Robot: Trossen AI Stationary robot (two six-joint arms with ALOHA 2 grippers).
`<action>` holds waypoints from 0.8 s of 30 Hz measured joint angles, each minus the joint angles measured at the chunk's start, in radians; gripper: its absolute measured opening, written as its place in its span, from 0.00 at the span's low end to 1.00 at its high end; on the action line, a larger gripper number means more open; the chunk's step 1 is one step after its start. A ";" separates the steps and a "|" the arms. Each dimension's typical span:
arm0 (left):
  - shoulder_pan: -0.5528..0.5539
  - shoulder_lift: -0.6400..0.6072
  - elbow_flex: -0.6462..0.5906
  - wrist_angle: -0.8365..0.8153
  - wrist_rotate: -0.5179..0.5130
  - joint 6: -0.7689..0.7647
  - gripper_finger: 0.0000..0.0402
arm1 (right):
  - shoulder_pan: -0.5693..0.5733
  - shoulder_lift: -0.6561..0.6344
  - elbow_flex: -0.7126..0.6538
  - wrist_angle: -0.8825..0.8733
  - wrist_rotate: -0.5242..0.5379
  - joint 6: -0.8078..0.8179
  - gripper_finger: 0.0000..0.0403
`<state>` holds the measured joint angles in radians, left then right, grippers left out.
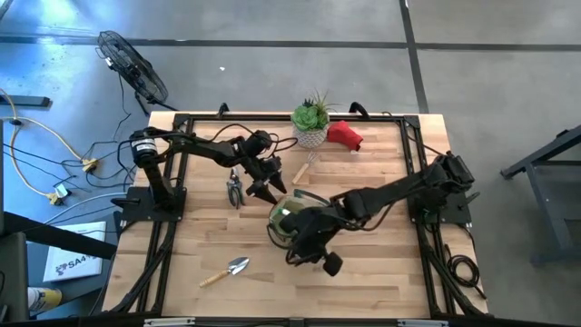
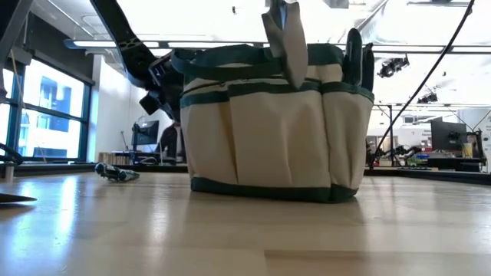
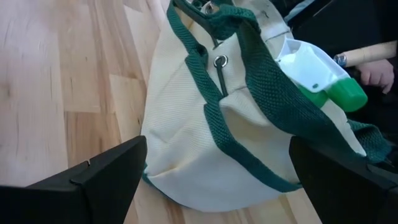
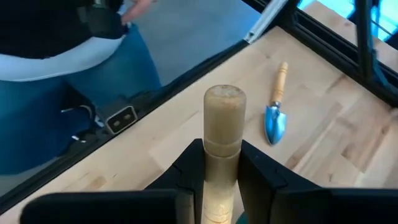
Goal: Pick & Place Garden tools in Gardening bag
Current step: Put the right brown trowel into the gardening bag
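Note:
The tan gardening bag [image 1: 289, 214] with green trim stands upright on its base at mid-table, filling the low view [image 2: 268, 130]. A green spray bottle [image 3: 323, 84] sticks out of its top. My right gripper [image 1: 309, 238] hovers over the bag's near side, shut on a trowel's wooden handle [image 4: 224, 124]. The trowel's silver blade [image 2: 285, 42] hangs in front of the bag's rim. My left gripper [image 1: 265, 189] stands open at the bag's left side, its fingers [image 3: 118, 171] spread before the bag's wall. A second trowel [image 1: 227, 271] and pruners [image 1: 234, 191] lie on the table. My right gripper pinches the trowel's wooden handle [image 4: 222, 163] between its two fingers, a short way below the rounded free end [image 4: 224, 96], which stands out past the fingertips. The fingers lie across the handle. The trowel is lifted clear, blade [image 2: 285, 42] hanging downward at the bag's rim.
A spiky green plant in a white pot [image 1: 311, 123] and a red soft item [image 1: 345, 135] sit at the far edge, with a wooden-handled tool [image 1: 304, 169] just before them. Dark handles [image 2: 355, 57] rise from the bag's side. A person [image 4: 68, 81] stands beyond the table's near edge.

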<state>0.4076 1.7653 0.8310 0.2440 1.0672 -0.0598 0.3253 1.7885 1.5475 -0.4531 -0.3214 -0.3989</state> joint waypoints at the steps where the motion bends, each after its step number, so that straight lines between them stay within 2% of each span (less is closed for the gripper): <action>1: 0.000 0.000 0.000 0.000 0.000 0.004 0.96 | -0.004 0.000 0.000 0.000 -0.013 -0.012 0.15; 6: 0.000 0.000 0.000 -0.003 0.001 0.003 0.96 | -0.026 0.000 0.000 0.000 -0.080 -0.052 0.15; 21: -0.002 0.000 0.000 -0.064 0.024 0.004 0.96 | -0.072 -0.027 0.000 -0.046 -0.083 -0.129 0.15; 24: -0.002 0.000 0.000 -0.064 0.024 0.004 0.96 | -0.094 -0.027 0.000 -0.052 -0.144 -0.134 0.15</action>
<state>0.4053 1.7649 0.8314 0.1801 1.0908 -0.0555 0.2314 1.7618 1.5475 -0.5046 -0.4657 -0.5327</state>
